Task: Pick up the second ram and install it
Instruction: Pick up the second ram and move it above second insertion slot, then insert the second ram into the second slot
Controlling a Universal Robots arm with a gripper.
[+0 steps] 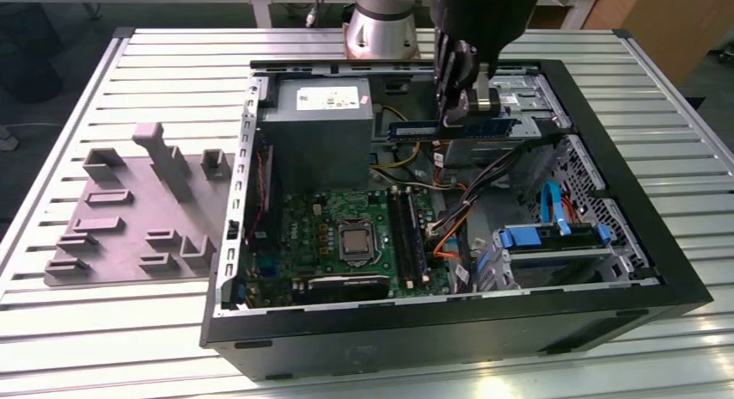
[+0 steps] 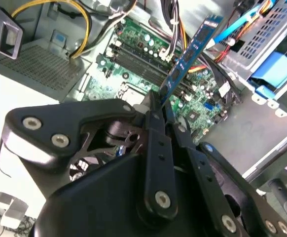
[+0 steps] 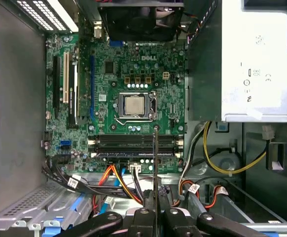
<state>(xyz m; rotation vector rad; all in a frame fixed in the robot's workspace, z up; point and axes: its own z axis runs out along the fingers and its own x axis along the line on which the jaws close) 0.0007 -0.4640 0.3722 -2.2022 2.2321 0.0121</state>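
On a slatted metal table [image 1: 115,330], the gripper [image 1: 473,113] pinches the 2nd ram [image 1: 418,130] above an open computer case [image 1: 459,334].

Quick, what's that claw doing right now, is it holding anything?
Gripper: shut on the second ram, held over the open computer case.

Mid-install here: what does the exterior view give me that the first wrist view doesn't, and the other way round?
Exterior view: the whole computer case on the slatted table, the grey fixture at that view's left, and the flat face of the second ram, held in the gripper above the case.
First wrist view: a straight-down look, with the ram edge-on as a thin line crossing the black memory slots.
Both: the motherboard, its processor socket and the power supply.
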